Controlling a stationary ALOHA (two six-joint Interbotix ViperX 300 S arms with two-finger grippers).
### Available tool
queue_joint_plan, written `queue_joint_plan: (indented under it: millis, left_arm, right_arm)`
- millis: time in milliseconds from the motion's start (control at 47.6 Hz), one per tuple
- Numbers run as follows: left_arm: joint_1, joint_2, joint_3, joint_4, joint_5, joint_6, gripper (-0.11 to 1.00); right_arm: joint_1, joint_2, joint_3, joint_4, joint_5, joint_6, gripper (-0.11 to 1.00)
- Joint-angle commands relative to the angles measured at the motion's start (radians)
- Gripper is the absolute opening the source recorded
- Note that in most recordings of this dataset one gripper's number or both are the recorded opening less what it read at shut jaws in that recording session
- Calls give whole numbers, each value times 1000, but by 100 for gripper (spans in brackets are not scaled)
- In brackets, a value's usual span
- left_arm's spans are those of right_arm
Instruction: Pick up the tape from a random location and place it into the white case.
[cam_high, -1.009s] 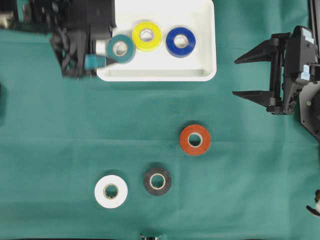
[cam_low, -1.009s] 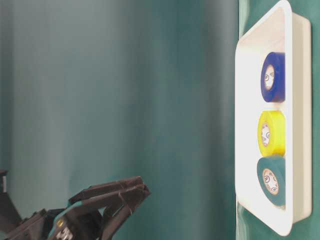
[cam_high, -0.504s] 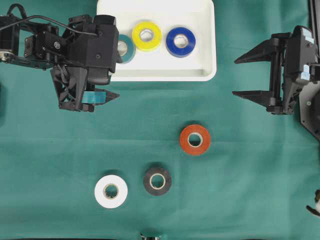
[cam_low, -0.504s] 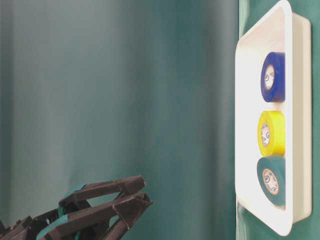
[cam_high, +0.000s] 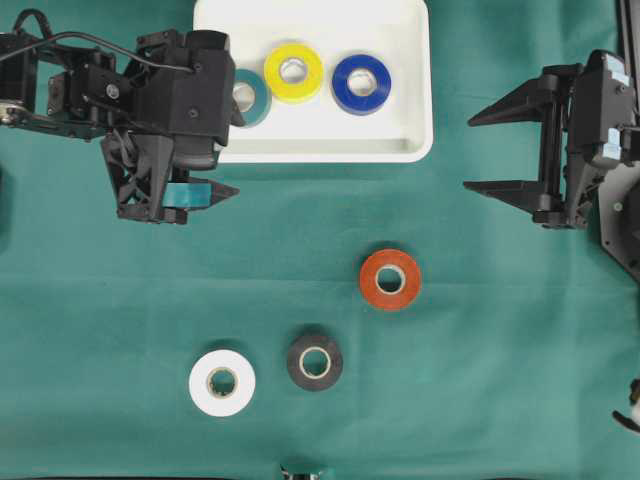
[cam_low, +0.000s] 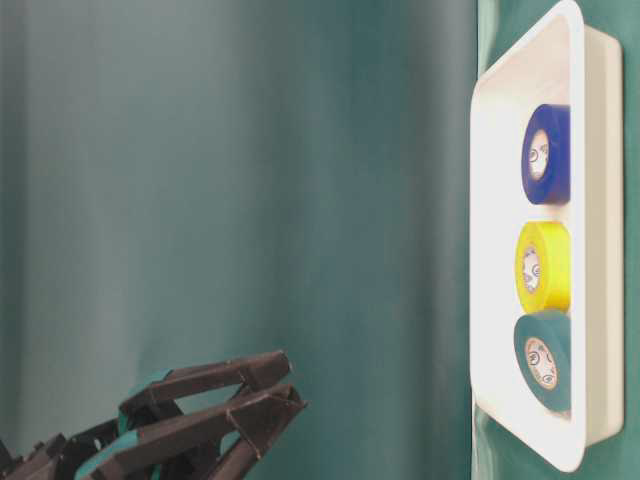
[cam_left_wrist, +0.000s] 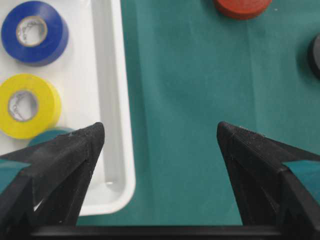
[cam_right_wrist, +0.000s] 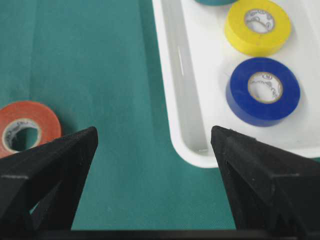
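Observation:
The white case (cam_high: 320, 150) at the back holds a teal tape (cam_high: 250, 97), a yellow tape (cam_high: 293, 72) and a blue tape (cam_high: 361, 84). On the green cloth lie an orange tape (cam_high: 390, 279), a black tape (cam_high: 315, 362) and a white tape (cam_high: 222, 383). My left gripper (cam_high: 232, 152) hovers open and empty at the case's front left corner, one finger over the case (cam_left_wrist: 112, 75) and the other over cloth. My right gripper (cam_high: 470, 155) stands open and empty to the right of the case, with the orange tape (cam_right_wrist: 27, 127) off to one side.
Green cloth covers the whole table. The left arm's black body (cam_high: 160, 100) overlaps the case's left edge and part of the teal tape. The right arm's mount (cam_high: 600, 140) sits at the right edge.
A second ago the left arm was blurred at the back left corner; it has come forward to the case's front left corner and has held still since. The right arm has not moved.

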Motion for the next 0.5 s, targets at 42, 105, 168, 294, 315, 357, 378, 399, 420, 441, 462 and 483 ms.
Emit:
queue_joint_plan:
  millis: [42,105,168,294,315,357,378,399,420,441,462,483]
  left_arm:
    - [2,-51,21,0,-63,-2,99]
    - [2,-80,57,-2,-123,-2,99]
    - [2,-110,92,-3,-189,-2,99]
    - [2,-175,169,-6,-316,-3,99]
    - [2,-184,181,-8,-331,-3,99]
    - [2,-202,209,-9,-370,-5,99]
    - [2,-209,219,-11,-383,-5,99]
    - [2,-215,232,-11,-397,-5,99]
    - [2,-218,242,-11,-411,-6,99]
    - [2,-222,253,-11,-425,-8,99]
    - [2,-225,270,-12,-446,-11,99]
    - [2,-227,279,-12,-459,-12,99]
  right_arm:
    - [-3,2,-26,-2,-8,0,90]
    - [-3,2,-28,-2,-9,0,90]
    - [-3,2,-28,-2,-12,-3,90]
    - [-3,2,-28,-6,-48,-6,90]
    - [-3,2,-26,-6,-57,-6,90]
    - [-3,2,-26,-8,-77,-8,90]
    - [-3,2,-26,-9,-87,-8,90]
    - [-3,2,-25,-11,-98,-9,90]
    - [-3,3,-25,-15,-115,-9,90]
    - [-3,2,-25,-17,-126,-9,90]
    - [-3,2,-25,-20,-138,-9,90]
    - [-3,3,-25,-23,-149,-9,90]
